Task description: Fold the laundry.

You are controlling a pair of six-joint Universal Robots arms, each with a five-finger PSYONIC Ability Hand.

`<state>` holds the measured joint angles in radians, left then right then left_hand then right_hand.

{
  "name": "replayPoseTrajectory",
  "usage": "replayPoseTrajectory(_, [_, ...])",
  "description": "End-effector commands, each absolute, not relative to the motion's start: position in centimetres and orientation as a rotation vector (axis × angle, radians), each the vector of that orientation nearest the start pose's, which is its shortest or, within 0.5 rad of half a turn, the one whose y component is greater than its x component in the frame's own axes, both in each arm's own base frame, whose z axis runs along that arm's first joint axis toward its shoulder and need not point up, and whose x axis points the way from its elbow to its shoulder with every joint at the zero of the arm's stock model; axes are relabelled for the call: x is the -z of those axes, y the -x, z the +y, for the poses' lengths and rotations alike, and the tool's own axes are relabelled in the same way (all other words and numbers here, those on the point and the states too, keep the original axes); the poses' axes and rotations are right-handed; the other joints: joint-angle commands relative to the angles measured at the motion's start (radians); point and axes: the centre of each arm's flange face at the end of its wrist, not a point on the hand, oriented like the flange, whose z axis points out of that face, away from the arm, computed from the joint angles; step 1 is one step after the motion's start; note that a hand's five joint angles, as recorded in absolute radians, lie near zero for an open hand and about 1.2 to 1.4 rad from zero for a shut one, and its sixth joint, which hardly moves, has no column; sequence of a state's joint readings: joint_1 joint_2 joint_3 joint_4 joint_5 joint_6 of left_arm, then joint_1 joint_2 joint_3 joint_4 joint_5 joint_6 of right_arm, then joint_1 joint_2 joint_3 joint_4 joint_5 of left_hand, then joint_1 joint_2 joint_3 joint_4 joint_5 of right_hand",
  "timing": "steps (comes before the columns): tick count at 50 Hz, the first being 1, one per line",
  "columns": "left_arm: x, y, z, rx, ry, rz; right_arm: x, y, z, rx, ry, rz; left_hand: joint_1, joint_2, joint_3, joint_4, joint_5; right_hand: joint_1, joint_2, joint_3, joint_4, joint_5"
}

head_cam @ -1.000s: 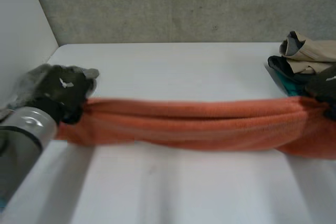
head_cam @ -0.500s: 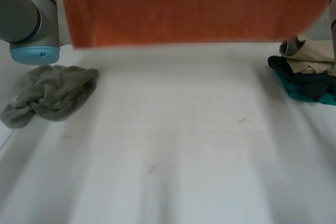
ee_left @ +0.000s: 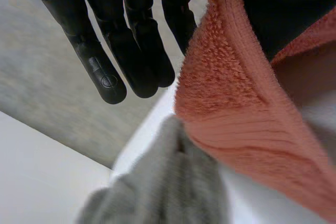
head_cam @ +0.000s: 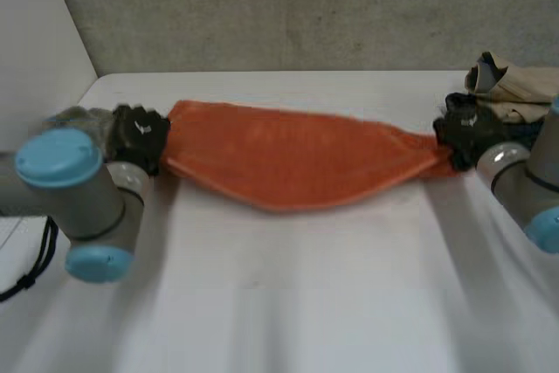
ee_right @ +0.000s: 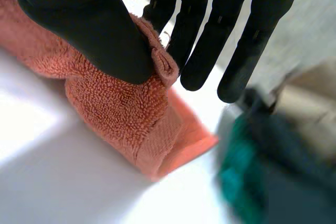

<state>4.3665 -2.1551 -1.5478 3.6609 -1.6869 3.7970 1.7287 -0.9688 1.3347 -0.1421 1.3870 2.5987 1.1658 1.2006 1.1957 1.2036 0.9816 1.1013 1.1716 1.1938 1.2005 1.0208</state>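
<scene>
An orange towel (head_cam: 297, 159) is stretched across the far half of the white table (head_cam: 288, 303), its middle sagging down to the surface. My left hand (head_cam: 140, 135) holds the towel's left end. In the left wrist view the thumb (ee_left: 273, 3) pinches the orange towel (ee_left: 231, 103) beside straight fingers (ee_left: 131, 40). My right hand (head_cam: 467, 133) holds the right end. In the right wrist view the thumb (ee_right: 89, 24) presses a corner of the orange towel (ee_right: 121, 98) against the fingers (ee_right: 210, 40).
A crumpled grey cloth (head_cam: 74, 118) lies just behind my left hand, and it is under that hand as the grey cloth (ee_left: 168, 182). A pile of beige, dark and teal clothes (head_cam: 515, 85) sits at the back right, close to my right hand. A wall rises at the table's left.
The towel was swung up high between both hands, then came down farther back on the table. Both hands kept their hold on its ends.
</scene>
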Motion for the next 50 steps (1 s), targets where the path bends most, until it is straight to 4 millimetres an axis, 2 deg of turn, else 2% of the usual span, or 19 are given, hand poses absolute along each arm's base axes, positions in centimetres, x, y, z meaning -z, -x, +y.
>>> replayPoseTrajectory(1, [-13.5,25.0,-31.8,1.903,-0.944,1.915,-14.8,-19.3,-36.5,1.695,0.86,2.458,0.23,0.196,0.201,0.193,0.24,0.091,0.021,-0.001,-0.008,-0.003])
replayPoseTrajectory(7, [-14.3,24.9,-31.1,1.921,-0.943,1.91,-14.4,-19.4,-35.8,1.62,0.884,2.415,0.23,0.196,0.201,0.193,0.24,-0.173,-0.243,-0.265,-0.272,-0.267])
replayPoseTrajectory(12, [-14.7,24.8,-30.8,1.931,-0.936,1.906,-14.1,-19.5,-35.6,1.608,0.891,2.407,0.23,0.196,0.201,0.193,0.24,-0.224,-0.294,-0.316,-0.323,-0.318])
replayPoseTrajectory(14, [-14.7,24.8,-30.6,1.93,-0.937,1.911,-14.0,-19.5,-35.5,1.604,0.892,2.405,0.23,0.196,0.201,0.193,0.24,-0.189,-0.259,-0.281,-0.288,-0.283])
replayPoseTrajectory(18, [-15.0,24.7,-30.4,1.932,-0.934,1.908,-13.8,-19.5,-35.6,1.639,0.905,2.387,0.23,0.196,0.201,0.193,0.24,0.294,0.223,0.201,0.194,0.2])
replayPoseTrajectory(22, [-15.7,24.5,-30.0,1.944,-0.924,1.895,-14.1,-19.5,-35.7,1.697,0.937,2.36,0.23,0.196,0.201,0.193,0.24,0.295,0.225,0.202,0.196,0.201])
replayPoseTrajectory(24, [-16.9,24.2,-29.5,1.957,-0.909,1.883,-14.3,-19.4,-35.4,1.701,0.956,2.361,0.23,0.196,0.201,0.193,0.24,0.295,0.225,0.202,0.196,0.201])
replayPoseTrajectory(25, [-17.3,24.1,-29.4,1.964,-0.906,1.875,-14.8,-19.3,-35.3,1.716,0.96,2.358,0.23,0.196,0.201,0.193,0.24,0.295,0.225,0.202,0.196,0.201])
replayPoseTrajectory(28, [-19.4,23.4,-28.0,1.987,-0.891,1.841,-18.1,-18.7,-34.6,1.813,0.997,2.334,0.23,0.196,0.201,0.193,0.24,0.295,0.225,0.202,0.196,0.201])
replayPoseTrajectory(31, [-21.2,22.9,-26.6,2.004,-0.885,1.822,-21.2,-16.9,-33.2,1.832,1.038,2.393,0.23,0.196,0.201,0.193,0.24,0.295,0.225,0.202,0.196,0.201])
replayPoseTrajectory(32, [-22.5,22.5,-25.6,2.016,-0.879,1.811,-21.9,-16.3,-32.8,1.827,1.045,2.415,0.23,0.196,0.201,0.193,0.24,0.295,0.225,0.202,0.196,0.201])
replayPoseTrajectory(34, [-23.8,22.1,-24.6,2.024,-0.875,1.804,-23.8,-15.2,-31.2,1.779,1.083,2.482,0.23,0.196,0.201,0.193,0.24,0.295,0.225,0.202,0.196,0.201])
replayPoseTrajectory(36, [-25.1,21.5,-23.0,2.014,-0.885,1.815,-25.0,-14.7,-30.0,1.736,1.13,2.519,0.23,0.196,0.201,0.193,0.24,0.295,0.225,0.202,0.196,0.201])
replayPoseTrajectory(38, [-25.9,21.3,-22.0,2.006,-0.903,1.826,-26.3,-14.4,-28.0,1.66,1.23,2.556,0.23,0.196,0.201,0.193,0.24,0.295,0.225,0.202,0.196,0.201])
replayPoseTrajectory(40, [-26.4,21.2,-20.7,1.985,-0.96,1.862,-26.9,-14.1,-27.0,1.618,1.296,2.575,0.23,0.196,0.201,0.193,0.24,0.295,0.225,0.202,0.196,0.201])
replayPoseTrajectory(43, [-26.0,21.2,-19.7,1.943,-1.042,1.921,-26.8,-13.8,-25.3,1.491,1.42,2.596,0.23,0.196,0.201,0.193,0.24,0.295,0.225,0.202,0.196,0.201])
replayPoseTrajectory(46, [-24.4,21.5,-19.0,1.858,-1.159,2.024,-26.0,-13.9,-24.9,1.435,1.499,2.593,0.23,0.196,0.201,0.193,0.24,0.295,0.225,0.202,0.196,0.201])
replayPoseTrajectory(49, [-21.1,21.8,-19.8,1.699,-1.251,2.145,-24.9,-13.8,-24.9,1.377,1.506,2.603,0.23,0.196,0.201,0.193,0.24,0.295,0.225,0.202,0.196,0.201])
replayPoseTrajectory(50, [-20.3,21.9,-20.2,1.665,-1.259,2.168,-23.6,-13.8,-25.4,1.319,1.5,2.618,0.23,0.196,0.201,0.193,0.24,0.295,0.225,0.202,0.196,0.201])
